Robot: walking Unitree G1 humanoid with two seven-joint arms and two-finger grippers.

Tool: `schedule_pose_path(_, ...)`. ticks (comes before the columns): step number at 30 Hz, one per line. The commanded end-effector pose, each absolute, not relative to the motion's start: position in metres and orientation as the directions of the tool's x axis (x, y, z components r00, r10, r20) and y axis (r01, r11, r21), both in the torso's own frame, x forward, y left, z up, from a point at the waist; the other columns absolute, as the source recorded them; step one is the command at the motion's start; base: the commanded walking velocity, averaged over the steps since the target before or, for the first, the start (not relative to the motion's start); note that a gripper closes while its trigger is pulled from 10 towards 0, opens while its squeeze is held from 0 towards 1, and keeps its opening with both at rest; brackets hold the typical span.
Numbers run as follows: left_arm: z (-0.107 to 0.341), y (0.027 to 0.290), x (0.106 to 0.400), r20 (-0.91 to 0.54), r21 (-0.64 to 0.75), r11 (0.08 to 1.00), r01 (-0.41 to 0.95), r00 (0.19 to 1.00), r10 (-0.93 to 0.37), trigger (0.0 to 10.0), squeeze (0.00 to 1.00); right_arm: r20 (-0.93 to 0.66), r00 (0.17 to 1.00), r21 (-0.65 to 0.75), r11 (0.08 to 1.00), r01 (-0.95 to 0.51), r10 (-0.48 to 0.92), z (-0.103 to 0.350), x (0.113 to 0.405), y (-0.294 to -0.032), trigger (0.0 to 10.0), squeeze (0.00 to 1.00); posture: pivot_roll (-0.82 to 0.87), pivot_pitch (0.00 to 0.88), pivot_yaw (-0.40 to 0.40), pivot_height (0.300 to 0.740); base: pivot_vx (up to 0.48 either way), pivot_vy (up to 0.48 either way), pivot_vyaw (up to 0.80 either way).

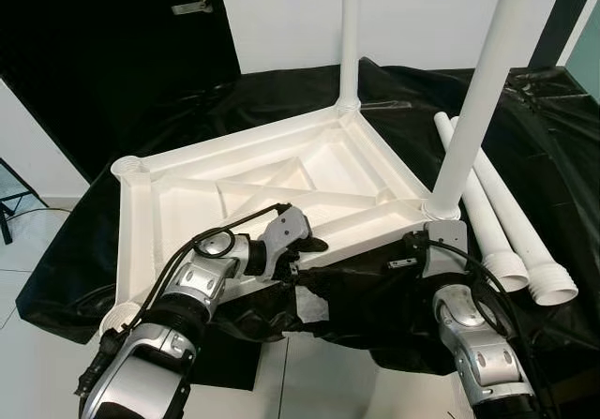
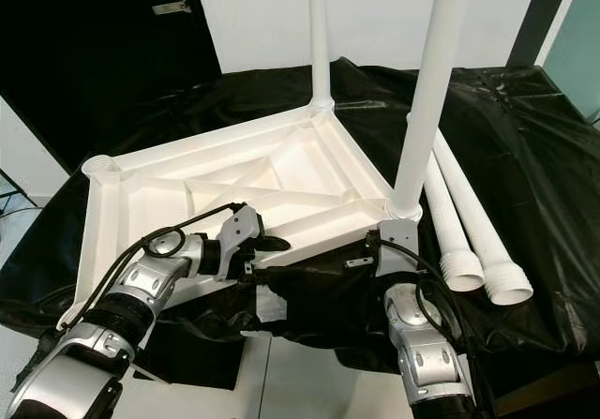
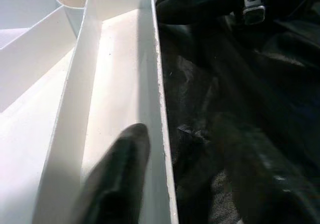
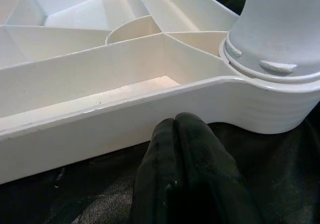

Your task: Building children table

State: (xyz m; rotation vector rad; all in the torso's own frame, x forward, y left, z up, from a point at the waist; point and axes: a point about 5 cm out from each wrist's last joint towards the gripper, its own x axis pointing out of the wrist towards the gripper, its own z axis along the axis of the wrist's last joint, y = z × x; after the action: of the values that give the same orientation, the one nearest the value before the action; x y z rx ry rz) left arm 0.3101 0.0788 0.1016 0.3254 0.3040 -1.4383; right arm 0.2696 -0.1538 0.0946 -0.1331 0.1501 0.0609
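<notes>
White moulded plastic tabletop (image 1: 281,189), ribbed underside up, lies on a surface draped in black sheeting (image 1: 562,185). Two white tubular legs stand seated in its sockets: one (image 1: 350,35) at the far corner, one (image 1: 483,91) at the right-hand corner beside the right hand. Two more white legs (image 1: 511,227) lie loose on the sheeting, out beyond the right hand.

Left hand (image 1: 302,241): at the near rim of the tabletop. The left wrist view shows one black finger (image 3: 117,184) resting inside the rim channel; the other finger is lost against the dark cloth, so I cannot tell whether it pinches the rim or merely touches it.

Right hand (image 4: 187,174): fingers pressed together, holding nothing, tips just short of the rim, right beside the socket (image 4: 272,71) carrying the near leg.

Judgement on stage: half the legs fitted; two sockets open, including one at the far-left corner (image 1: 128,166), well apart from the left hand.

Risks:
- Tabletop overhangs the near edge of the surface; a push or lift from either hand could tip it off, the upright legs adding leverage.
- The right hand sits close to the seated leg; a nudge there could loosen it.
- Slack sheeting could snag the fingers or let the tabletop slide.
- Loose legs are round and could roll.

Writing, brands, labels: none legible.
</notes>
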Motion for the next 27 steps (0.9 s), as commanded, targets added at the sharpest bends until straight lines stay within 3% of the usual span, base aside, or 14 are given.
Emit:
schedule_pose_path(1,0.069,0.070,0.293,-0.471,-0.066,0.083,0.994,0.042,-0.881,0.0,0.00,-0.141,0.987,-0.120,0.989,-0.091,0.074,0.097,0.272,-0.148,10.0,0.00,-0.14,0.000,0.058,0.740,0.000,0.000,0.00)
schedule_pose_path(6,0.073,0.038,0.290,-0.407,-0.061,0.054,0.997,0.025,-0.913,0.0,0.00,-0.147,0.986,-0.120,0.988,-0.093,0.075,0.097,0.272,-0.147,10.0,0.00,-0.16,0.000,0.065,0.740,0.000,0.000,0.00)
schedule_pose_path(10,0.072,0.029,0.288,-0.404,-0.052,0.050,0.997,0.025,-0.915,0.0,0.00,-0.156,0.985,-0.119,0.988,-0.097,0.078,0.095,0.271,-0.147,10.0,0.00,-0.16,0.000,0.067,0.740,0.000,0.000,0.00)
schedule_pose_path(13,0.073,0.015,0.286,-0.377,-0.032,0.070,0.997,0.053,-0.925,0.0,0.00,-0.186,0.977,-0.115,0.986,-0.124,0.101,0.091,0.268,-0.144,10.0,0.00,-0.16,0.000,0.070,0.740,0.000,0.000,0.00)
schedule_pose_path(15,0.086,-0.006,0.285,-0.270,-0.021,0.099,0.995,0.090,-0.959,0.0,0.00,-0.212,0.967,-0.111,0.979,-0.169,0.143,0.086,0.266,-0.139,10.0,0.00,-0.16,0.000,0.072,0.740,0.000,0.000,0.00)
schedule_pose_path(21,0.096,-0.017,0.289,-0.199,-0.003,0.145,0.989,0.142,-0.970,0.0,0.00,-0.209,0.966,-0.111,0.978,-0.176,0.150,0.088,0.269,-0.139,10.0,0.00,-0.16,0.000,0.072,0.740,0.000,0.000,0.00)
schedule_pose_path(22,0.098,-0.019,0.290,-0.184,0.004,0.161,0.987,0.159,-0.970,1.2,0.00,-0.208,0.966,-0.111,0.978,-0.177,0.152,0.089,0.270,-0.139,10.0,0.00,-0.16,0.000,0.072,0.740,0.000,0.000,0.00)
schedule_pose_path(23,0.098,-0.019,0.290,-0.184,0.004,0.161,0.987,0.159,-0.970,1.2,0.00,-0.208,0.966,-0.111,0.978,-0.177,0.152,0.089,0.270,-0.139,10.0,0.00,-0.16,0.000,0.072,0.740,0.000,0.000,0.00)
schedule_pose_path(24,0.101,-0.022,0.292,-0.166,0.014,0.188,0.982,0.188,-0.968,3.6,0.00,-0.205,0.966,-0.112,0.977,-0.180,0.155,0.089,0.271,-0.139,10.0,0.00,-0.15,0.000,0.074,0.740,0.000,0.000,0.00)
schedule_pose_path(25,0.107,-0.026,0.297,-0.127,0.009,0.240,0.971,0.239,-0.963,6.8,0.00,-0.202,0.966,-0.113,0.976,-0.184,0.159,0.090,0.271,-0.139,10.0,0.00,-0.15,0.000,0.074,0.740,0.000,0.000,0.00)
schedule_pose_path(26,0.107,-0.026,0.297,-0.127,0.009,0.240,0.971,0.239,-0.963,6.8,0.00,-0.202,0.966,-0.113,0.976,-0.184,0.159,0.090,0.271,-0.139,10.0,0.00,-0.15,0.000,0.074,0.740,0.000,0.000,0.00)
schedule_pose_path(27,0.112,-0.027,0.300,-0.097,-0.003,0.267,0.964,0.265,-0.959,8.5,0.00,-0.201,0.966,-0.113,0.976,-0.187,0.162,0.090,0.272,-0.138,10.0,0.00,-0.15,0.000,0.074,0.740,0.000,0.000,0.00)
